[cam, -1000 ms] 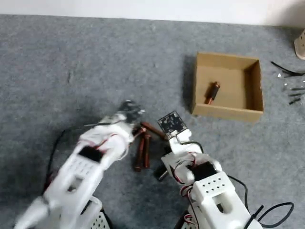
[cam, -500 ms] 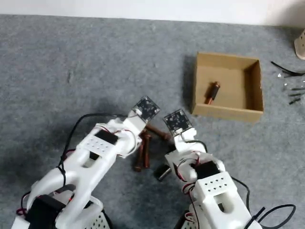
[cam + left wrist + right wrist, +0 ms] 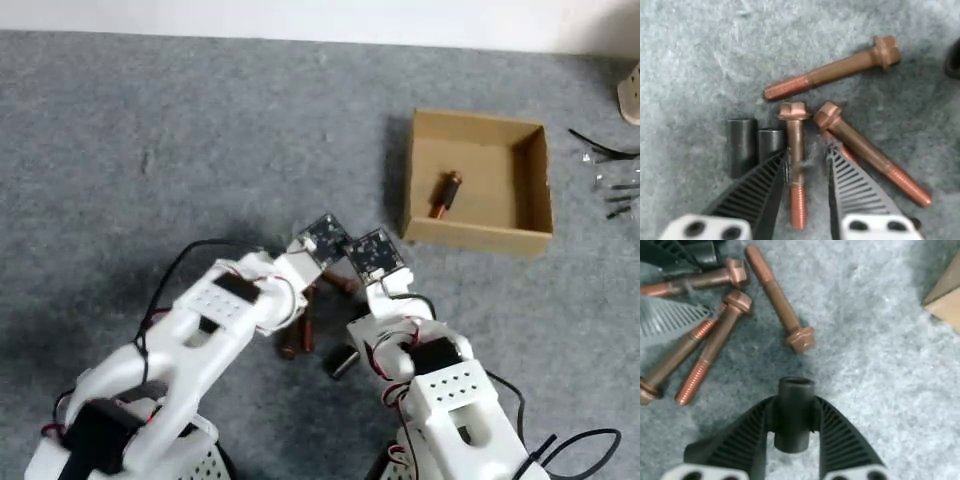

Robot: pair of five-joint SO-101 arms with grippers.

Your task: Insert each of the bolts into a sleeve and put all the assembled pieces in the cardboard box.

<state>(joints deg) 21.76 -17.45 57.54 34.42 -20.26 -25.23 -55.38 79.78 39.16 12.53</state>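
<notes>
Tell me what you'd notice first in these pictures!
Shiny copper bolts lie scattered on the grey carpet. The left end effector hangs open astride one bolt, while the right end effector grips a black sleeve. One assembled piece already lies in the cardboard box beyond them.

My gripper (image 3: 794,409) squeezes a black sleeve (image 3: 796,390) between its two ribbed fingers (image 3: 747,435). The tube's open end points away from me. Four copper bolts (image 3: 777,295) lie on the grey carpet (image 3: 875,365) just past it. One bolt's head is near the sleeve but not touching. A corner of the cardboard box (image 3: 946,295) shows at the edge.
</notes>
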